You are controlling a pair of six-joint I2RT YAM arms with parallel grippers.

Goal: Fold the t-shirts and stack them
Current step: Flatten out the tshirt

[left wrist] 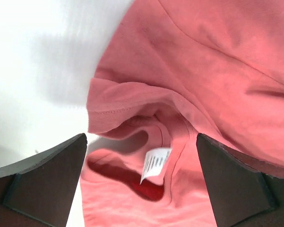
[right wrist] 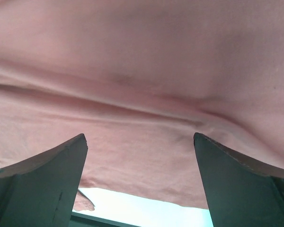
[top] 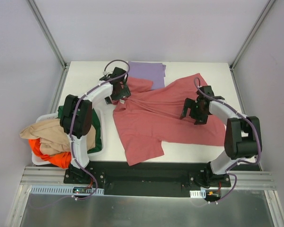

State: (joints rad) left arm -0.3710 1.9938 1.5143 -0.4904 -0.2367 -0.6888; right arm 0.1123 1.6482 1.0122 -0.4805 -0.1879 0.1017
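**Flattening the red shirt before the first fold**

We judge the step in hand to be spreading the red t-shirt (top: pixel 151 118) flat, since it lies crumpled and skewed across the white table (top: pixel 85 75), with one sleeve bunched at the far left and the other trailing toward the near edge. To do this well, we want each claw to pinch a single layer at an edge, not a wad of cloth, and to pull outward evenly so the creases run out. The neck is a good hold on the left, and a shoulder or side seam on the right.

The left gripper (top: pixel 119 92) hangs over the collar (left wrist: pixel 132 142) with its jaws spread wide and nothing between them. In its wrist view the neck opening and the white label (left wrist: pixel 155 163) sit between the fingers, just below them. The right gripper (top: pixel 191 111) is likewise wide open and empty, poised over the shirt's right half. Its wrist view is filled with wrinkled red fabric, the cloth's edge showing near the bottom.

A folded purple t-shirt (top: pixel 146 72) lies at the far edge, its near side under the red one. More garments wait in the basket (top: pixel 38 161) on the left.
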